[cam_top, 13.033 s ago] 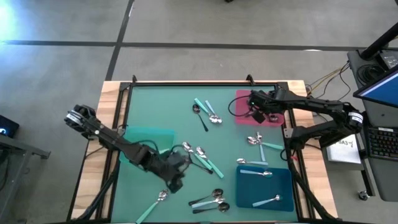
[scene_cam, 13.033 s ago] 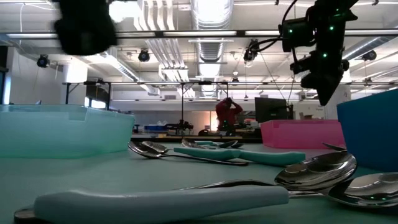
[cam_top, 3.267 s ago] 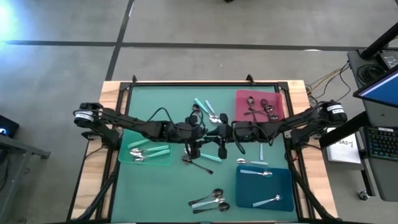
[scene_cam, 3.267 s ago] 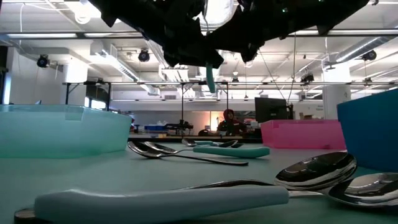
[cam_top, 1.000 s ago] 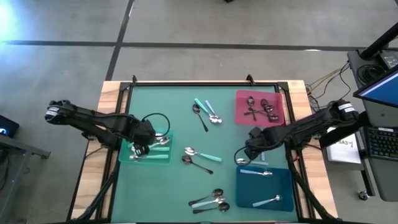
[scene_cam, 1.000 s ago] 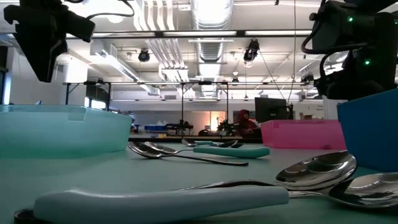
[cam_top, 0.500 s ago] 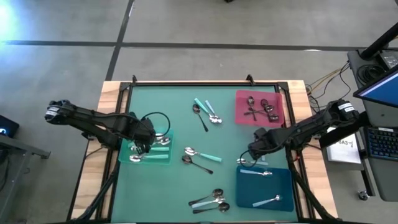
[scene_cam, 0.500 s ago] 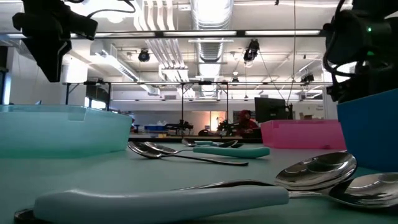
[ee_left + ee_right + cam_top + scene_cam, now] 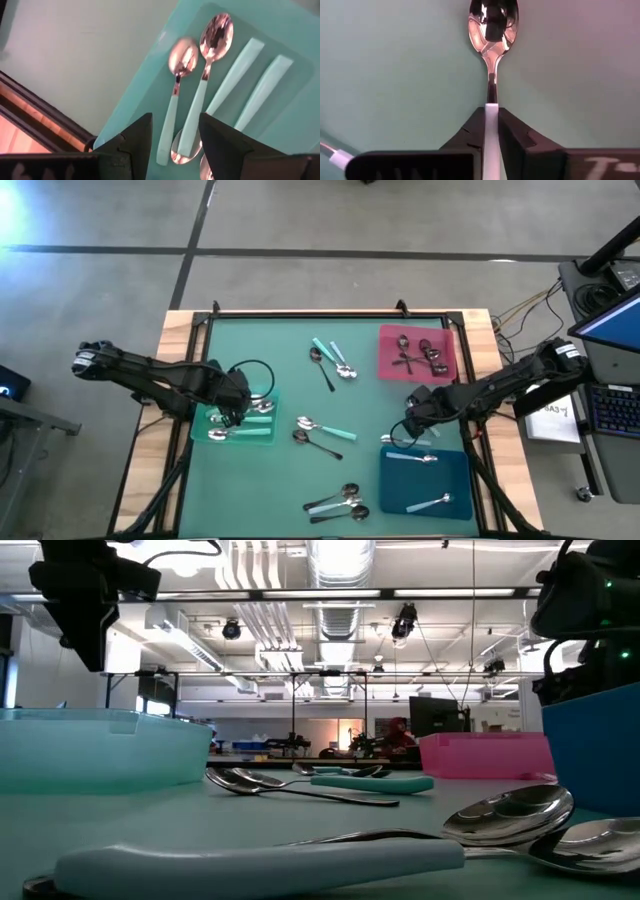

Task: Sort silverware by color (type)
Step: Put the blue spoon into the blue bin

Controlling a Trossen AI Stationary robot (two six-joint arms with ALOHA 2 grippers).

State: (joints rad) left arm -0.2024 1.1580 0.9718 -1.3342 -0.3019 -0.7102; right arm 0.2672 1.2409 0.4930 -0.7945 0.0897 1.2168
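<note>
On the green table — ceiling-lit hall behind — the right hand pinches a pale-handled spoon; the left hand gapes.

Some lettering can be seen on the right gripper and on the white sheet beside the right arm.

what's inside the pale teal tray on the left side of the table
Teal-handled metal spoons lie inside the pale teal tray; the open left end effector above hides part, so no exact count.
</note>
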